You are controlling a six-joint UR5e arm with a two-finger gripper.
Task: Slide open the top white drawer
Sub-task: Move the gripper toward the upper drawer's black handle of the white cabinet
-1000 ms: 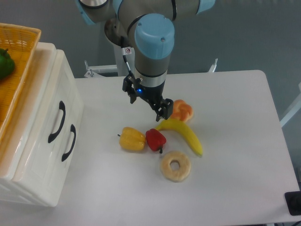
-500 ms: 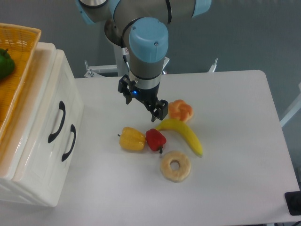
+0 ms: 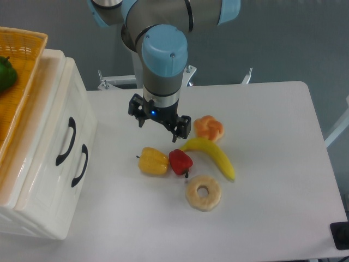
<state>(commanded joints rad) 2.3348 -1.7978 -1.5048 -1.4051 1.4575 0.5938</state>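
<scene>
The white cabinet [image 3: 38, 180] stands at the table's left edge, both drawers shut. The top white drawer [image 3: 50, 128] carries the curved black handle [image 3: 65, 141] nearer the cabinet's top; the lower drawer's handle [image 3: 80, 165] sits just right of it. My gripper [image 3: 159, 123] hangs over the table's middle, well to the right of the cabinet and high up near the yellow pepper [image 3: 153, 161] and red pepper [image 3: 180, 161]. Its fingers stand open with nothing between them.
An orange wicker basket [image 3: 22, 49] with a green pepper [image 3: 5, 73] rests on the cabinet. A banana [image 3: 214, 155], an orange pastry [image 3: 210, 127] and a ring-shaped doughnut [image 3: 203, 192] lie right of the peppers.
The gripper has moved left toward the cabinet, away from the orange pastry, and turned slightly. The drawers and the food have not moved.
</scene>
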